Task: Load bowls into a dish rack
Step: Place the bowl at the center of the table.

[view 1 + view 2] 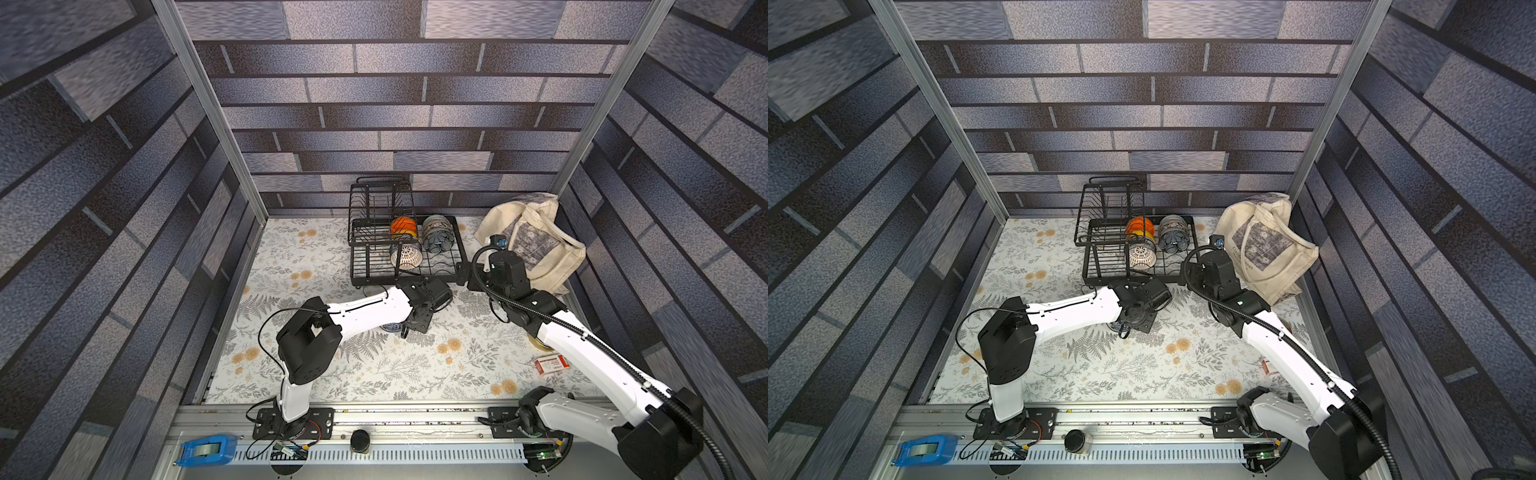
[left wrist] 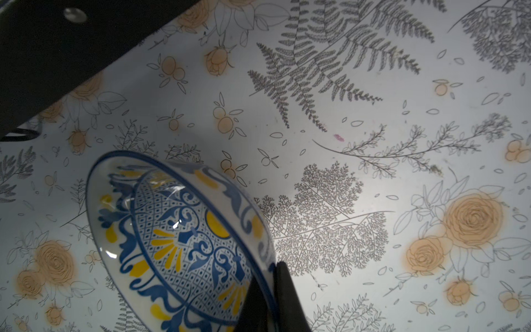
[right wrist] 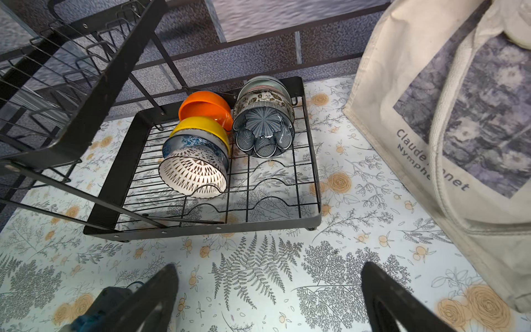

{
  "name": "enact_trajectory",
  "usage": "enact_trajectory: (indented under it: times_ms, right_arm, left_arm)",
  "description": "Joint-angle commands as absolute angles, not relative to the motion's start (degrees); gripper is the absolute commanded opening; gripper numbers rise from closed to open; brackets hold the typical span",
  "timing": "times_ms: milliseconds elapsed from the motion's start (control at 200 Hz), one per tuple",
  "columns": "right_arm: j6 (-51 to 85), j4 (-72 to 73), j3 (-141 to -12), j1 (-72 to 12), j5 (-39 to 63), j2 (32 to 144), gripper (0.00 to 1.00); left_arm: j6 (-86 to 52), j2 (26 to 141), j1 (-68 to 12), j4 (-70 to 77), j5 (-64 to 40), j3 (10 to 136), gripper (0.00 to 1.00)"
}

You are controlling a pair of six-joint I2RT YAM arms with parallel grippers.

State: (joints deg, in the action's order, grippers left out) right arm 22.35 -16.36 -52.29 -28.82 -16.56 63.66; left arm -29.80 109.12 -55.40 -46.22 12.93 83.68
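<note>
My left gripper (image 2: 268, 276) is shut on the rim of a blue-yellow patterned bowl (image 2: 184, 244), one finger inside and one outside, and holds it tilted just above the floral table. In a top view only an edge of this bowl (image 1: 390, 328) shows under the left wrist. The black wire dish rack (image 3: 201, 230) holds an orange bowl (image 3: 205, 107), a yellow bowl (image 3: 201, 126), a blue-and-white floral bowl (image 3: 189, 143) and a white lattice bowl (image 3: 192, 175) in one row. A dark blue-grey bowl (image 3: 263, 132) and a leafy-patterned one (image 3: 258, 99) stand beside them. My right gripper (image 3: 270, 271) hangs open and holds nothing, in front of the rack's near edge.
A cream tote bag (image 1: 536, 245) slumps right of the rack, close to the right arm. The rack's raised basket (image 1: 380, 208) stands at its back left. A small red-and-white box (image 1: 550, 365) lies near the right arm. A blue tape dispenser (image 1: 205, 451) sits on the front rail.
</note>
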Motion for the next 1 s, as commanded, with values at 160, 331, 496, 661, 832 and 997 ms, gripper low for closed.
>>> enact_trajectory:
  times_ms: [160, 331, 496, 661, 832, 997]
  right_arm:
    - [25.09, -18.76, -51.11, -27.63, -13.92, 63.38, 1.0]
    - [25.92, -18.77, -51.04, -27.42, -12.88, 63.48, 1.0]
    - [26.7, -19.84, -52.01, -27.18, -12.28, 63.88, 1.0]
    - [28.28, -20.47, -52.56, -26.78, -9.89, 64.26, 1.0]
    - [28.21, -21.36, -53.09, -26.67, -6.81, 66.53, 1.0]
    - [29.87, -20.48, -52.22, -27.11, -1.17, 69.43, 1.0]
  left_arm:
    - [-27.51, 111.09, -54.04, -47.54, 11.93, 85.56, 0.13]
    - [-27.26, 109.82, -53.3, -47.6, 12.19, 85.78, 0.36]
    - [-27.86, 105.99, -51.46, -45.53, 9.44, 84.56, 0.61]
    - [-28.91, 100.88, -49.13, -44.01, 6.6, 83.26, 0.87]
    - [-30.7, 91.72, -45.85, -39.47, 2.45, 77.39, 1.0]
    - [-33.19, 80.69, -41.94, -31.94, -0.88, 67.76, 1.0]
